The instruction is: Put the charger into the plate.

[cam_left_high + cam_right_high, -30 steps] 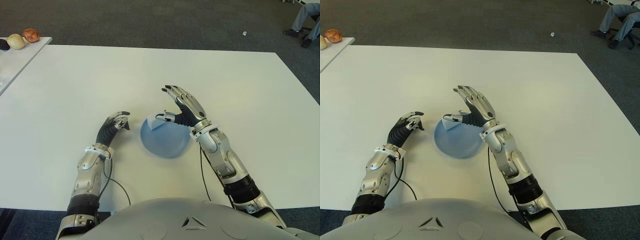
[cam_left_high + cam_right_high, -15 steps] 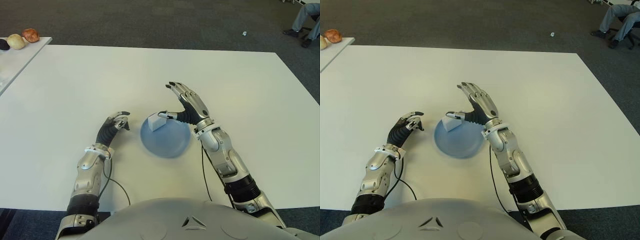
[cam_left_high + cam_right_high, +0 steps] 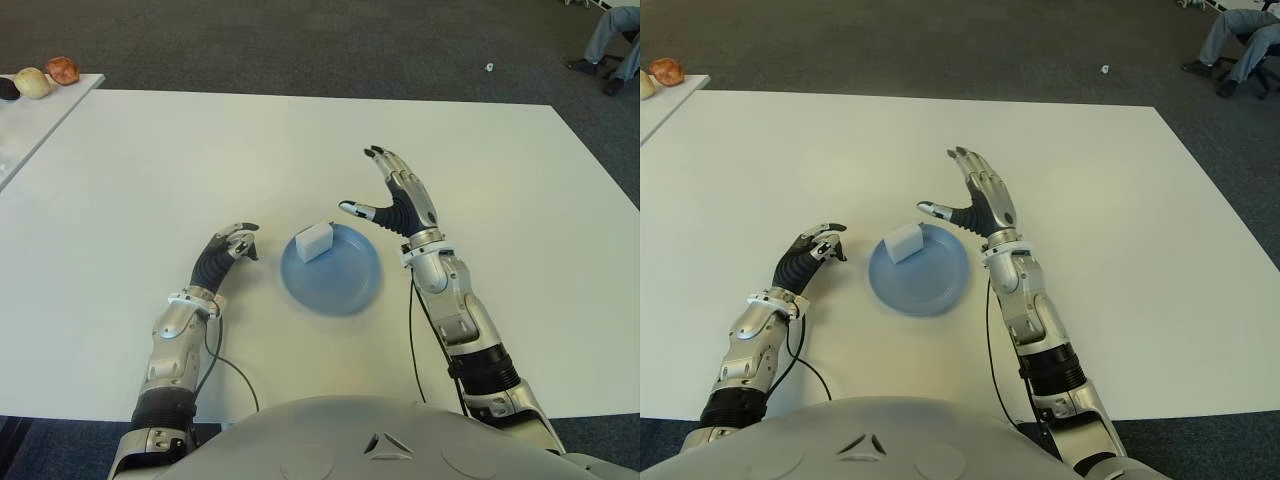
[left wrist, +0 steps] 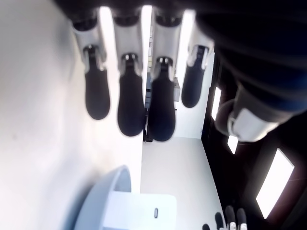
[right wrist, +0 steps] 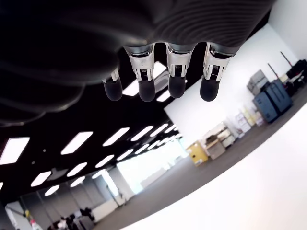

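The small white block charger [image 3: 313, 240] lies on the round blue plate [image 3: 340, 285], at its far-left edge. The right hand [image 3: 400, 200] is raised beside the plate with fingers [image 3: 385, 165] spread, holding nothing. The left hand [image 3: 228, 250], left of the plate on the white desk [image 3: 150, 160], has loosely curled, empty fingers.

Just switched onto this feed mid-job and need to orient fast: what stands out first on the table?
A white charger lies in the blue plate at the middle of the white table, on the plate's far left part. The right hand is raised just right of the plate, fingers spread and holding nothing. The left hand shows just left of the plate, fingers curled and empty.
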{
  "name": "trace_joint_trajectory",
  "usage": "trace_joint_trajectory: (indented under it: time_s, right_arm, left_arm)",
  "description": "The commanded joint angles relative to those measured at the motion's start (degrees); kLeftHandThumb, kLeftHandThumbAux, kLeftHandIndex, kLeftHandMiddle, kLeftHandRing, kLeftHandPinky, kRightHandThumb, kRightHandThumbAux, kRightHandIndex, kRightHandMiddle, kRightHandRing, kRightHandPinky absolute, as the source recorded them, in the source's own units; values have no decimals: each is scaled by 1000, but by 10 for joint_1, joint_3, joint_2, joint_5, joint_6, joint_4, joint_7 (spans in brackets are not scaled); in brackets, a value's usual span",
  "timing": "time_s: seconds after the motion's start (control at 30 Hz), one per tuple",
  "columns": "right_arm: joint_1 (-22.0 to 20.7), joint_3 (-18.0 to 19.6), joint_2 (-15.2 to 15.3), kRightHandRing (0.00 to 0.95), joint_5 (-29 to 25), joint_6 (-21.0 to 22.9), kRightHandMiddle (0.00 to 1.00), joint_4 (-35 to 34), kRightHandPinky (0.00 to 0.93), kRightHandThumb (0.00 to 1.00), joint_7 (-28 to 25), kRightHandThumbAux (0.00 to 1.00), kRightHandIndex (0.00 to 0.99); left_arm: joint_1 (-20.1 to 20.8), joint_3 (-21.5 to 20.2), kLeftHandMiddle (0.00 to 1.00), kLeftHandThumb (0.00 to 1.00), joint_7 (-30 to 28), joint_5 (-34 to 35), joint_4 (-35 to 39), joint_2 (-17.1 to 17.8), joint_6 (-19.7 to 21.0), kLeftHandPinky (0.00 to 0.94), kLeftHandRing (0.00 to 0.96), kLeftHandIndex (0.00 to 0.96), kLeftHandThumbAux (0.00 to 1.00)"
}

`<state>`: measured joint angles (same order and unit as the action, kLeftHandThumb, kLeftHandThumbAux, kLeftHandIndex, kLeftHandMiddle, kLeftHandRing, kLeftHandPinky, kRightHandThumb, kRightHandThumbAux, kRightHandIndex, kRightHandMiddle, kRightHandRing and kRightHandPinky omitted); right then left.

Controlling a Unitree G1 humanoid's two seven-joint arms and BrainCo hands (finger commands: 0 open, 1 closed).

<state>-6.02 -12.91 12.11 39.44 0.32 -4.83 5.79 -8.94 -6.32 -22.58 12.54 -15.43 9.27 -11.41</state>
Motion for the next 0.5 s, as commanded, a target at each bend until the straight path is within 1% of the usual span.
trace_joint_trajectory:
  time_s: [0.03,0.1,0.2,0.33,0.4,0.5]
  right_arm:
    - [-4,31,-17,0,-51,-3,0,31,0,74,20,365,0]
    - [-2,39,-23,0,-68,-5,0,36,0,69,26,381,0]
    - [6,63,-36,0,-116,-11,0,47,0,57,28,426,0]
    - [18,88,-52,0,-176,-13,0,53,0,41,19,517,0]
    - [19,92,-56,0,-190,-14,0,55,0,39,18,546,0]
    - [22,103,-70,0,-222,-20,0,67,0,35,20,594,0]
  left_arm:
    - [-7,0,649,146,3,-2,-19,1,23,529,640,342,523]
    - [-7,0,651,146,4,-3,-20,2,24,528,642,342,521]
    - [-7,0,652,145,6,-5,-19,3,24,513,641,340,517]
    - [-6,0,647,145,4,-6,-20,5,24,516,632,337,513]
    - [-6,0,646,144,2,-6,-21,6,23,514,629,337,511]
    - [-4,-1,645,145,-2,-5,-26,8,17,507,624,336,512]
